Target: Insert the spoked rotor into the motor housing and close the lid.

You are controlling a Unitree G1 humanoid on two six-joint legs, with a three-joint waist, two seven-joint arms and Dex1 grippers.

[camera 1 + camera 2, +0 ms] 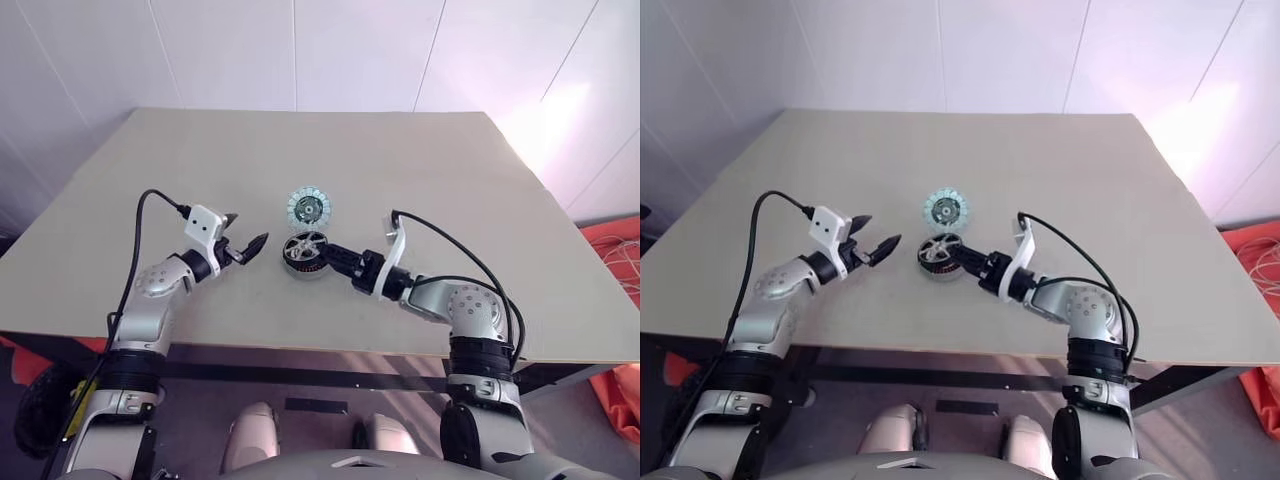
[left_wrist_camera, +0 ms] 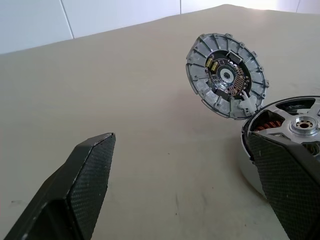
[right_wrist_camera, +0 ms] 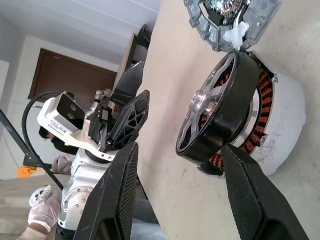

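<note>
The motor housing (image 1: 302,268) stands on the table (image 1: 450,180) near its middle, copper windings (image 3: 260,115) showing. The spoked rotor (image 3: 212,107), dark-rimmed with silvery spokes, lies tilted on top of the housing, one edge raised. Just behind the housing lies the lid (image 1: 309,207), its pale segmented ring facing up, touching or nearly touching the housing's far side. My right gripper (image 1: 326,250) is open at the housing's right side, one finger (image 3: 250,195) close to the rotor's rim, and holds nothing. My left gripper (image 1: 245,232) hovers open to the left of the housing, pointing at it.
The table's front edge (image 1: 300,350) runs close under both arms. Orange material (image 1: 615,250) lies on the floor beyond the right edge. A person's gloved hand (image 3: 42,210) shows far off in the right wrist view.
</note>
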